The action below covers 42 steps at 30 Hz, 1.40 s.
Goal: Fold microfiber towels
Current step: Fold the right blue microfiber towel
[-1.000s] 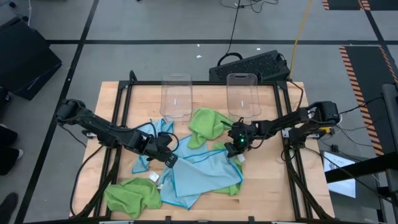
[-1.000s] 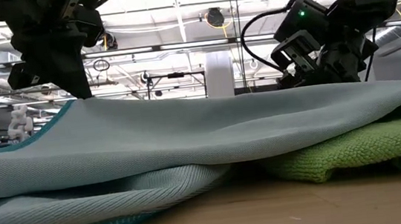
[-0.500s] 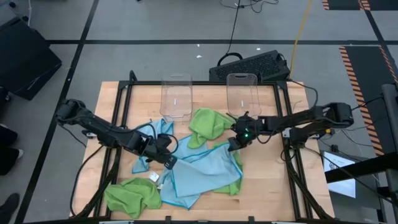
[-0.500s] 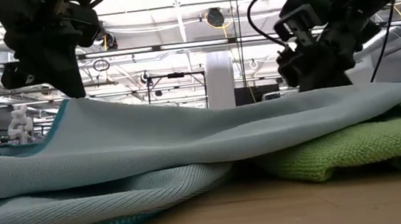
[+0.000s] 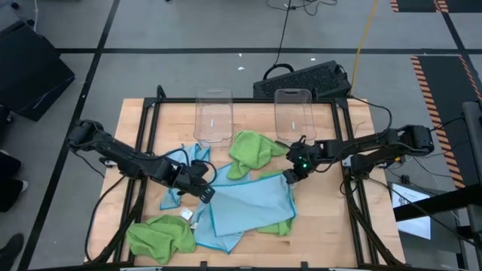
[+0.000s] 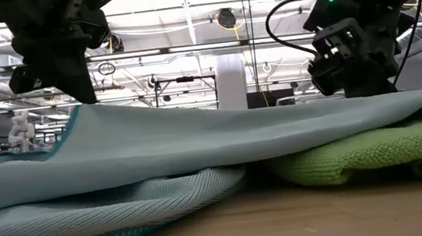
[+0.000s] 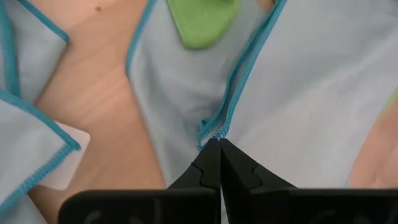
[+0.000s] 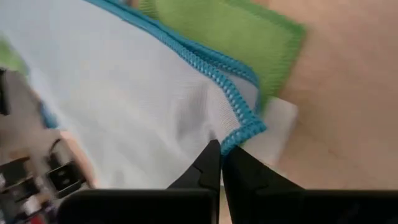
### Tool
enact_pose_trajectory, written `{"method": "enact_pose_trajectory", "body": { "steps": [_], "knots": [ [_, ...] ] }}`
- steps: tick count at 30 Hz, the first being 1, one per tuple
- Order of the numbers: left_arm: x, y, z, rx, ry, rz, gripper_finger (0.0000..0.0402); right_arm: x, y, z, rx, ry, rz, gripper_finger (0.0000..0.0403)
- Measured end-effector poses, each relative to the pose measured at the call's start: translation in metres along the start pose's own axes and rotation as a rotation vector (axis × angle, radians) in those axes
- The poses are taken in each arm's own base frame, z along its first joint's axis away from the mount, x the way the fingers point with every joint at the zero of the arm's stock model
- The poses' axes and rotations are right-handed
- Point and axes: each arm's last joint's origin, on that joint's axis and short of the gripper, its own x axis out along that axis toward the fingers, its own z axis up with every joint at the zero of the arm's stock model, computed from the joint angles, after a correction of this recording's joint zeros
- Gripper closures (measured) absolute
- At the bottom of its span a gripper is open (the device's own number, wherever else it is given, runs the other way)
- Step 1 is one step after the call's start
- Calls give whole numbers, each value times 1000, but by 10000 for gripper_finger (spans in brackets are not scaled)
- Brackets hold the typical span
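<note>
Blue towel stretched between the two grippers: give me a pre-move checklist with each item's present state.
1. Left gripper shut on the blue towel at its teal-stitched edge: ok.
2. Right gripper shut on the towel's corner: ok.
3. Towel spread smooth between the grips: ok in the low view, no big wrinkles.
4. Landing area bare: not ok; a green towel and more blue cloth lie under it.
5. Clear bins apart from both arms: ok.
6. Far edges of the towel aligned: cannot tell.
</note>
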Motion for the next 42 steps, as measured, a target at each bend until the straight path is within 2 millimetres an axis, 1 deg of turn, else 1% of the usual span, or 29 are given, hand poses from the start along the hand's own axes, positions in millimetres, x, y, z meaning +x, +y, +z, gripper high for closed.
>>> {"method": "enact_pose_trajectory", "body": {
  "steps": [5,8,12,17,20,23,27,30,32,35,38,42],
  "knots": [
    [2,3,7,-7,-32,19,401,0,-5,-2,5,3,-59,398],
    [2,5,10,11,-46,30,401,0,-5,-2,2,-3,-56,397],
    [3,6,13,37,-49,38,400,0,-5,-2,-8,-4,-58,397],
    [3,9,11,32,-33,68,388,0,-4,-1,-13,-30,-67,393],
    [2,12,8,-13,-16,104,377,-5,-3,0,-9,-84,-70,366],
    [2,14,7,-51,-9,121,353,-11,-2,-1,-6,-139,-85,317],
    [2,15,6,-93,-6,136,303,-25,-3,-1,13,-211,-87,246],
    [2,15,6,-135,-8,134,265,-37,0,-3,6,-245,-38,211],
    [2,14,7,-160,-14,124,246,-44,3,-5,-5,-268,-4,199],
    [2,13,8,-184,-38,118,229,-50,4,-7,-16,-286,24,194],
    [4,13,9,-181,-84,127,225,-50,2,-8,-9,-292,-9,193],
    [8,13,10,-176,-95,139,230,-46,-1,-11,33,-257,-47,193]
  ]
}}
